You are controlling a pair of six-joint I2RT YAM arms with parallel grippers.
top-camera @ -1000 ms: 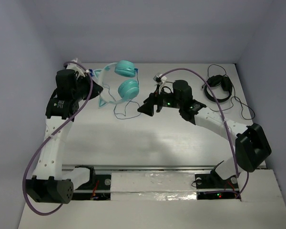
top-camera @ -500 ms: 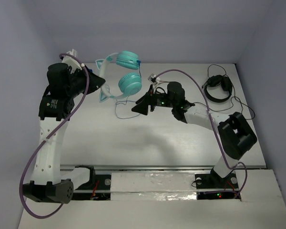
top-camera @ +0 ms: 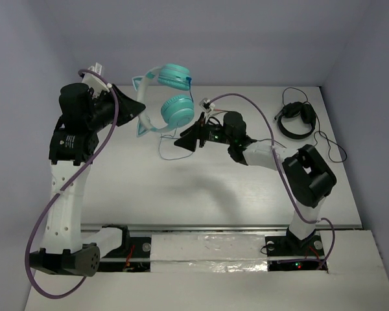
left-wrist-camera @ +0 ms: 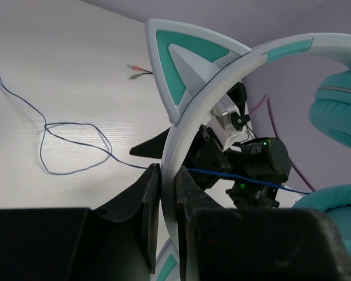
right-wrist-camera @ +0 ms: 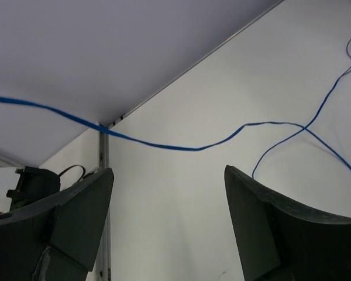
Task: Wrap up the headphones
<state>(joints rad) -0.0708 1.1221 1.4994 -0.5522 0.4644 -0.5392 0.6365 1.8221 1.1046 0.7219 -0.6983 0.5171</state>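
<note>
Pale walls close round the white desk (top-camera: 201, 188), and above its far left part hang the headphones (top-camera: 157, 124), held clear of the surface. My left tool (top-camera: 137, 111) has them. In the left wrist view its two fingers (left-wrist-camera: 147, 199) are pressed together on the white headband (left-wrist-camera: 176, 146), just below one teal-faced cat ear (left-wrist-camera: 184, 55). The two teal ear cups (top-camera: 176, 111) sit one above the other to the right of that grip, tipped on edge. From them the thin blue cable (top-camera: 163, 148) drops and loops loosely on the desk beneath. My right tool (top-camera: 181, 144) is just beside the lower cup, pointing left, with its fingers (right-wrist-camera: 76, 205) spread wide. In the right wrist view the cable (right-wrist-camera: 164, 146) crosses beyond the gap between them, and I cannot tell whether it touches either one. Well apart, at the far right of the desk, lie the smaller black headphones (top-camera: 297, 120) with their own black lead. Two plugs, one red and one green, show on the desk in the left wrist view.
</note>
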